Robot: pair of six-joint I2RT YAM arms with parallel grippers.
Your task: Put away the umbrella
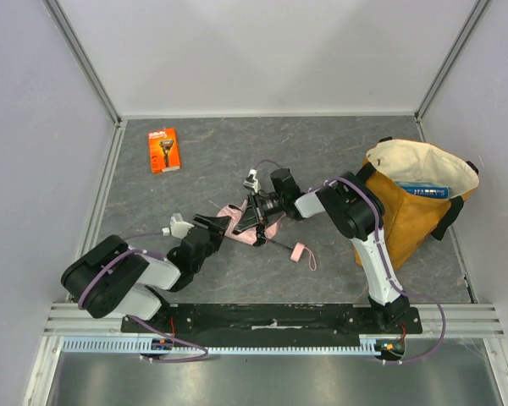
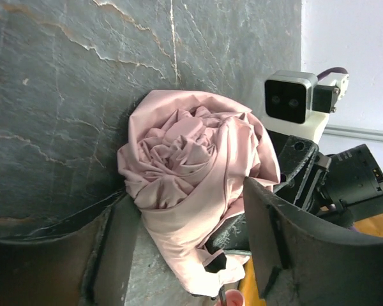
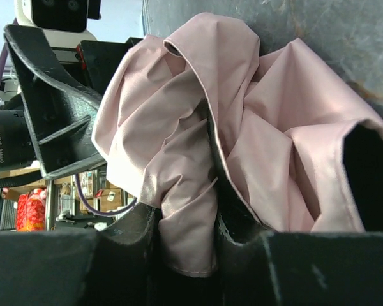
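Note:
The umbrella (image 1: 258, 234) lies mid-table as a crumpled pale pink bundle. Its thin black shaft runs out to the small pink handle (image 1: 298, 252) nearer the front. My right gripper (image 1: 256, 211) reaches in from the right and is shut on a fold of the pink fabric (image 3: 185, 210). My left gripper (image 1: 218, 225) comes in from the left and stands open, its two fingers on either side of the bundled canopy (image 2: 185, 153). The left finger (image 2: 118, 236) is against the cloth. The cloth reaches the right finger (image 2: 271, 236) too. A black rib tip (image 2: 215, 262) pokes out low in the bundle.
A mustard-yellow tote bag (image 1: 406, 222) stands open at the right, with a blue box (image 1: 423, 190) inside. An orange razor package (image 1: 163, 150) lies flat at the back left. White walls enclose the dark stone tabletop (image 1: 322, 144).

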